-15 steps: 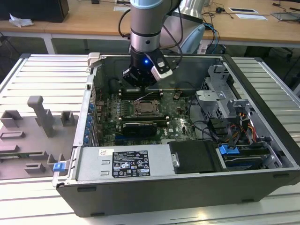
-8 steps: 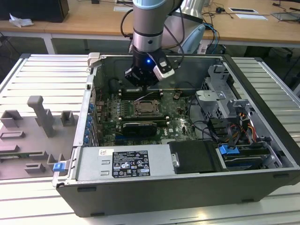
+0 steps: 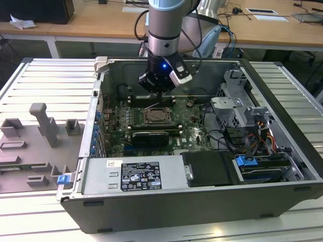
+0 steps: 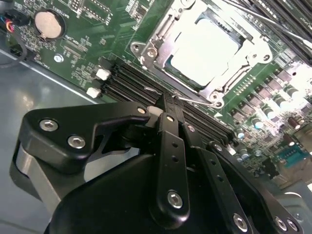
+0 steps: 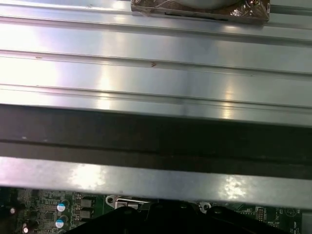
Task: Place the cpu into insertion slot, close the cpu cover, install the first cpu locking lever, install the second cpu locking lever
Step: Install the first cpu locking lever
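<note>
- Cpu (image 4: 204, 51) seated in the insertion slot (image 4: 171, 62) on the green motherboard (image 3: 189, 126), pale top showing through the cpu cover (image 4: 257, 48) window.
- Lies just beyond the claw (image 4: 165, 109) tips, past the black memory slots (image 4: 129, 85) (thin wire lever (image 4: 195, 101) between).
- Claw fingers together, gripping nothing seen.
- White sticker (image 3: 140, 177) on the case: print not read.
</note>
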`<action>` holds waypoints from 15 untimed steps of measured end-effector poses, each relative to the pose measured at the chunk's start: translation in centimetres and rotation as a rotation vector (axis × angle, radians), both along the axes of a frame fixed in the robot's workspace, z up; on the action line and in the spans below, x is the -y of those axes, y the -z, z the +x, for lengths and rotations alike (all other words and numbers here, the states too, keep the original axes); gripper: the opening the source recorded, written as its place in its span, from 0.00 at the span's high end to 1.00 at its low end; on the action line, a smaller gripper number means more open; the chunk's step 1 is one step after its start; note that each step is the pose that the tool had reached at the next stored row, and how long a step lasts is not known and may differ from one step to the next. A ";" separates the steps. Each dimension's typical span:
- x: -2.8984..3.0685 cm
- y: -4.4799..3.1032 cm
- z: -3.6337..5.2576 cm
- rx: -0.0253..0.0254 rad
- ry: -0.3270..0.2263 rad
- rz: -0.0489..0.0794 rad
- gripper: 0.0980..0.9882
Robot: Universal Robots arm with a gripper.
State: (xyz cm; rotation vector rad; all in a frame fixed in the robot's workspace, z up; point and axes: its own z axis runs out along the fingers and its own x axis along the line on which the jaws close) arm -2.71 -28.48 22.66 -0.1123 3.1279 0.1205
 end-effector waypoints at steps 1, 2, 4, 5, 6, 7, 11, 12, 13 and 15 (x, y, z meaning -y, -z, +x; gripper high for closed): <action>0.00 0.08 0.14 0.0000 0.000 0.000 0.99; -0.01 0.16 0.24 0.0000 0.000 0.000 0.99; -0.02 0.40 0.42 -0.0001 0.000 0.000 0.99; -0.02 0.54 0.52 -0.0001 0.000 0.000 0.99; -0.03 0.65 0.60 0.0000 0.000 0.000 0.99; -0.03 0.86 0.71 0.0000 0.000 0.000 0.99; -0.03 1.36 0.83 0.0000 0.000 0.000 0.99; -0.03 1.44 0.84 0.0000 0.000 0.000 0.99; -0.03 1.57 0.88 -0.0001 0.000 -0.001 0.99; -0.03 1.80 0.94 -0.0001 0.000 -0.001 0.99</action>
